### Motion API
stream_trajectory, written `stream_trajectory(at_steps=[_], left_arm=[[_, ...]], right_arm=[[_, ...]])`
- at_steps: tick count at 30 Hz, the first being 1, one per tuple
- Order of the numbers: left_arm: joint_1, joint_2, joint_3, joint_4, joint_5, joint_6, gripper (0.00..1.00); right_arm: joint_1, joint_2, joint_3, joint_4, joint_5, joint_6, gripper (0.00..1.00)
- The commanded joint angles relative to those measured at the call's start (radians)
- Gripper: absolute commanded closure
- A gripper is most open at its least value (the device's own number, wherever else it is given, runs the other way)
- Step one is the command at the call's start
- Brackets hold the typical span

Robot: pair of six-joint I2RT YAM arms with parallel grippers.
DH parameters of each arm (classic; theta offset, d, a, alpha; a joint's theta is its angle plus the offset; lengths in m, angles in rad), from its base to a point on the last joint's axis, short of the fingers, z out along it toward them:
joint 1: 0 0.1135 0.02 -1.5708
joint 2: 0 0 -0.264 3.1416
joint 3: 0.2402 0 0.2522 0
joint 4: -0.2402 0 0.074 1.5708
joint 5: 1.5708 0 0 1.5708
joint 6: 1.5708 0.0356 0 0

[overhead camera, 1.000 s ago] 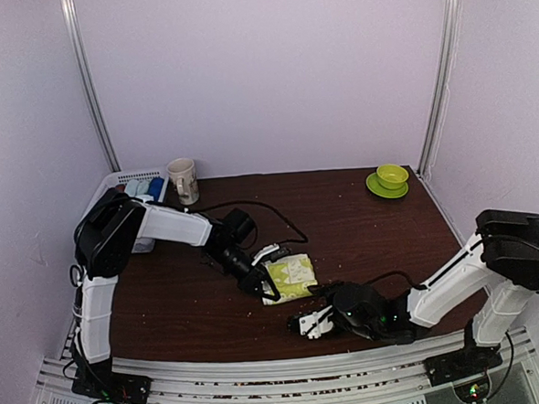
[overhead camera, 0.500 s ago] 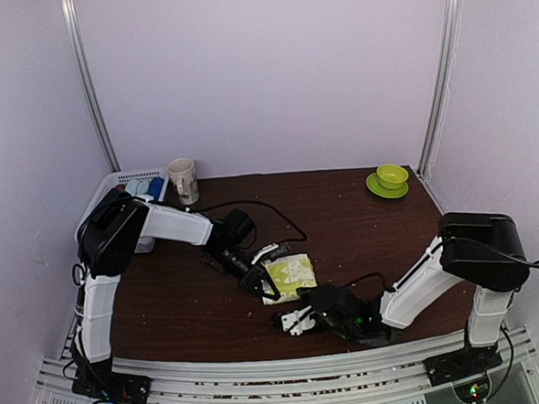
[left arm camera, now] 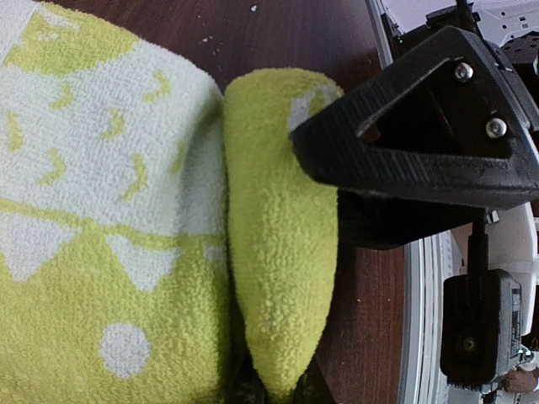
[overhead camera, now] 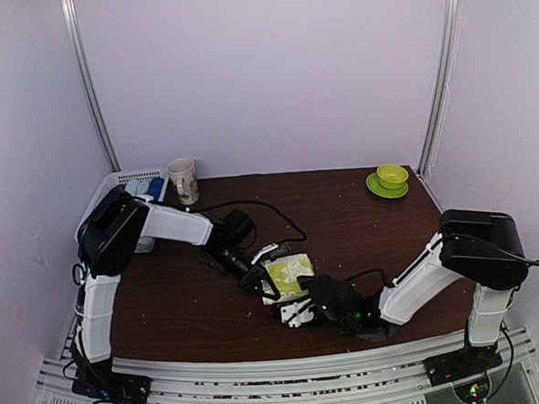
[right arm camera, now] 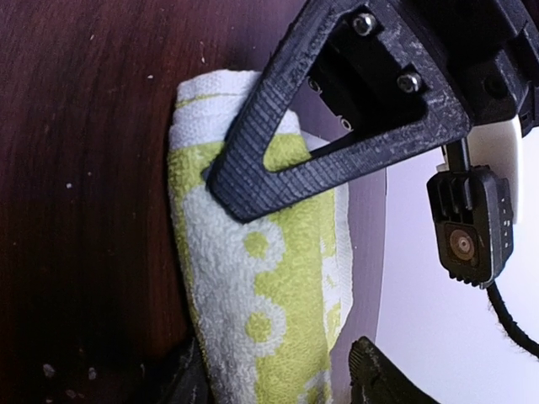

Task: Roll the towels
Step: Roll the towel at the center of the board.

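- One yellow-green terry towel with white print (overhead camera: 292, 270) lies on the dark brown wooden table (overhead camera: 372, 232), just 6 o'clock of its centre. It is mostly flat, with a plump fold raised along its 9 o'clock edge.
- Two claws: the left gripper (overhead camera: 259, 283) pinches that fold tight. The right gripper (overhead camera: 294, 310) straddles the towel's 6 o'clock end, though whether it grips cannot be told.
- One white slatted plastic basket (overhead camera: 108, 182) sits at 10 o'clock, and one green cup on a saucer (overhead camera: 392, 176) at 2 o'clock.

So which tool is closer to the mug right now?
Left. The left tool is at the towel's left edge, on the side toward the mug at back left; the right tool is at the towel's near edge, farther away.
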Motion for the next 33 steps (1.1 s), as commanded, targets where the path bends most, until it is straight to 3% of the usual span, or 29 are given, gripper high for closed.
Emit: stream_trajectory(at_steps=[1, 6, 15, 21, 22, 24, 25, 26, 33], left_arm=[[0.006, 0.107, -0.052, -0.095, -0.239, 0.008, 1.00], [0.007, 0.105, -0.050, -0.101, -0.235, 0.016, 1.00], [0.008, 0.066, -0.052, -0.104, -0.282, 0.044, 0.97], [0.008, -0.063, -0.114, -0.012, -0.447, -0.017, 0.62], [0.007, -0.085, -0.126, 0.007, -0.487, -0.032, 0.48], [0.007, -0.135, -0.155, 0.047, -0.574, -0.069, 0.32], [0.008, -0.160, -0.172, 0.067, -0.614, -0.086, 0.13], [0.009, -0.197, -0.188, 0.087, -0.653, -0.100, 0.03], [0.008, -0.467, -0.391, 0.303, -0.955, -0.178, 0.02]], right_arm=[[-0.022, 0.023, 0.011, -0.064, -0.016, 0.005, 0.51], [-0.046, 0.034, 0.072, -0.191, -0.071, 0.043, 0.73], [-0.087, -0.017, 0.179, -0.478, -0.248, 0.128, 0.97], [-0.093, -0.047, 0.213, -0.594, -0.311, 0.158, 1.00], [-0.093, -0.050, 0.217, -0.612, -0.321, 0.165, 1.00], [-0.095, -0.057, 0.226, -0.643, -0.352, 0.177, 1.00], [-0.095, -0.057, 0.232, -0.663, -0.361, 0.182, 1.00], [-0.095, -0.057, 0.241, -0.681, -0.380, 0.187, 1.00], [-0.102, -0.061, 0.309, -0.818, -0.462, 0.224, 1.00]])
